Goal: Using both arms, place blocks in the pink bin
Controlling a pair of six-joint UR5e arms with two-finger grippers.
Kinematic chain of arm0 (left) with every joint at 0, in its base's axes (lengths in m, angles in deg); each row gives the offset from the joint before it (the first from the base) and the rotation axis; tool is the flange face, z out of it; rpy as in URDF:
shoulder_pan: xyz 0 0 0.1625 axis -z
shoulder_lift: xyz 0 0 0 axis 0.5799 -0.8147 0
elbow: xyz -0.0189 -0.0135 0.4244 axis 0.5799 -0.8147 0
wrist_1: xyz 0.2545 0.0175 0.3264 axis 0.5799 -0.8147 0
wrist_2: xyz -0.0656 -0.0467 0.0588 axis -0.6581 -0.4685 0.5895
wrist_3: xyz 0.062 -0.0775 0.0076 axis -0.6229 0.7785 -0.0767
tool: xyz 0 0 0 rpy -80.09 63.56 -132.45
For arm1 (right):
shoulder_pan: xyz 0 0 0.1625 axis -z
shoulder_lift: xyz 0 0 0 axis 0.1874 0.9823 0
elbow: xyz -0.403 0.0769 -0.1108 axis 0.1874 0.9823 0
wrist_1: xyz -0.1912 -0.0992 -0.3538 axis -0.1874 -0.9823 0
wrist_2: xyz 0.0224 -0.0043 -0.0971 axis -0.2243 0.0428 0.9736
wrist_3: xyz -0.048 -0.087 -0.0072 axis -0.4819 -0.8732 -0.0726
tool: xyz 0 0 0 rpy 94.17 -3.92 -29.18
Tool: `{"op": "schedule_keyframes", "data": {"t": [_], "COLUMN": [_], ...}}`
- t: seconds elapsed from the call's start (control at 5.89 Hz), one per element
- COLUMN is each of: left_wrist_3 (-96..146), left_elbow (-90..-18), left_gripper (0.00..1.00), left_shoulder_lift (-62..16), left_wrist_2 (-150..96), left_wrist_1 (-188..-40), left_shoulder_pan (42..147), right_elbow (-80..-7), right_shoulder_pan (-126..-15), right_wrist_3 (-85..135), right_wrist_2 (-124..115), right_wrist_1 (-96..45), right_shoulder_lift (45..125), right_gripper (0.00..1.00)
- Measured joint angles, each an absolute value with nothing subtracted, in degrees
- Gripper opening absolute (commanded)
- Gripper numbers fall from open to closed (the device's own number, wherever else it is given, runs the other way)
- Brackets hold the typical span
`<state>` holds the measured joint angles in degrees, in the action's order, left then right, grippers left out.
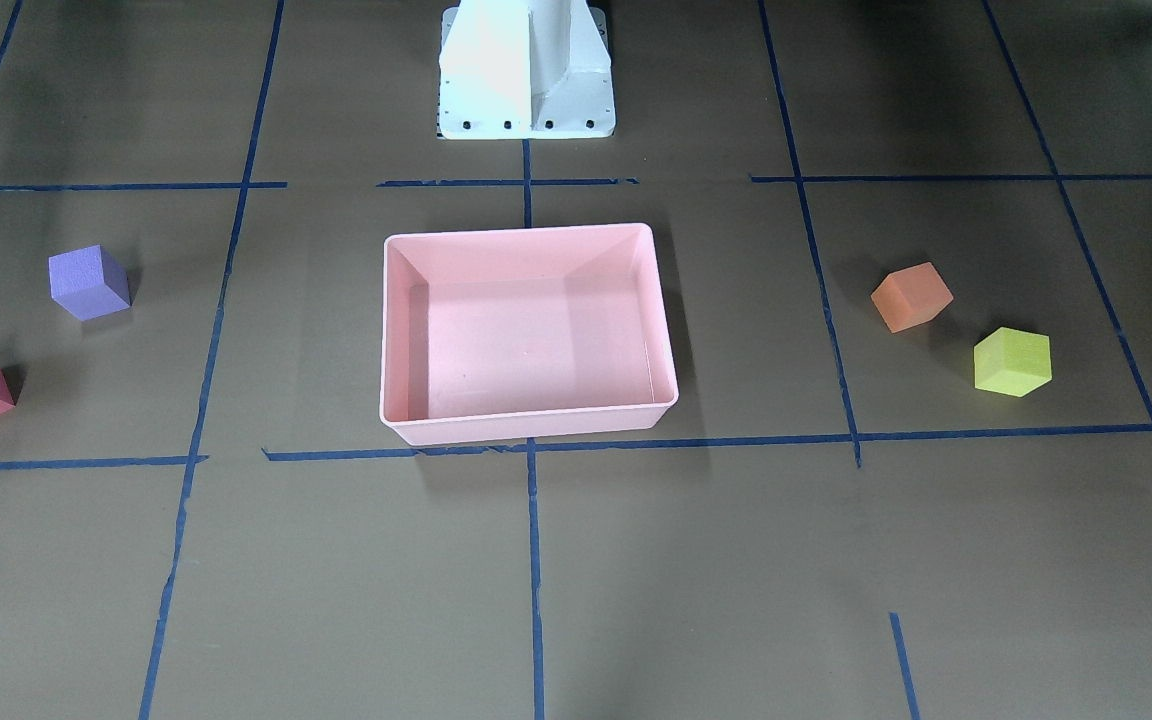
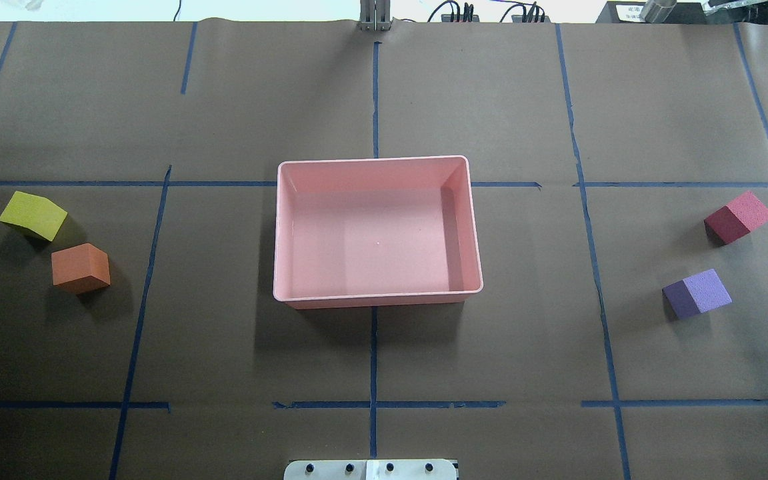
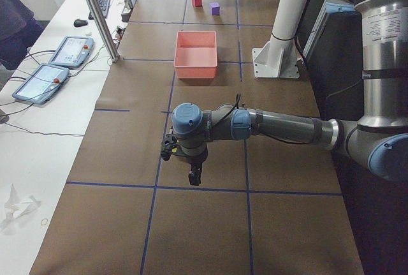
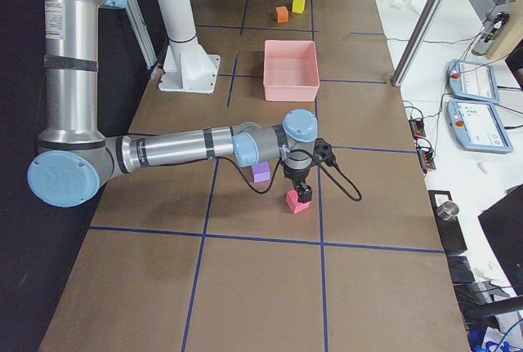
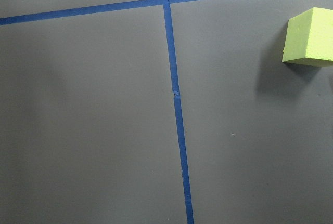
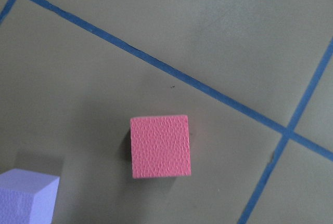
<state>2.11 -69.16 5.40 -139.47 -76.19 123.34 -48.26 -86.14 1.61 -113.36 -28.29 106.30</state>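
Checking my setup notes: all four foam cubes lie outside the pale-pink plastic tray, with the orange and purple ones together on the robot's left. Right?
Not purple: the overhead exterior view shows the orange foam cube with the yellow-green foam cube on the robot's left. The purple foam cube is on its right. All four lie outside the pale-pink plastic tray.

The shallow pale-pink bin (image 2: 377,300) sits square at the centre of the table (image 2: 224,347), open side up. Resting on the table outside it are the yellow-green cube (image 2: 33,215) and orange cube (image 2: 81,268), close together on the robot's left, and the red-pink cube (image 2: 739,217) and purple cube (image 2: 697,293) on its right, all askew.
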Motion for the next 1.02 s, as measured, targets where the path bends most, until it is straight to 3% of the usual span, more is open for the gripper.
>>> {"op": "schedule_keyframes", "data": {"t": [0.34, 0.68, 0.85, 1.02], "left_wrist_3": [2.14, 2.12, 2.08, 2.09], "left_elbow": [-69.26, -69.3, -69.33, -69.35], "left_gripper": [1.0, 1.0, 1.0, 1.0], "left_shoulder_lift": [5.4, 5.4, 5.4, 5.4], "left_wrist_2": [-139.48, -139.48, -139.48, -139.48], "left_wrist_1": [-76.18, -76.2, -76.22, -76.22], "left_shoulder_pan": [123.34, 123.34, 123.34, 123.34], "right_elbow": [-40.34, -37.27, -35.89, -34.46], "right_shoulder_pan": [-81.57, -78.4, -76.86, -75.49], "right_wrist_3": [3.32, 5.86, 6.13, 6.24], "right_wrist_2": [-112.76, -111.59, -110.43, -109.36], "right_wrist_1": [-25.92, -25.76, -25.76, -25.76], "right_shoulder_lift": [101.09, 99.21, 99.1, 99.03], "right_gripper": [1.0, 1.0, 0.93, 0.59]}}
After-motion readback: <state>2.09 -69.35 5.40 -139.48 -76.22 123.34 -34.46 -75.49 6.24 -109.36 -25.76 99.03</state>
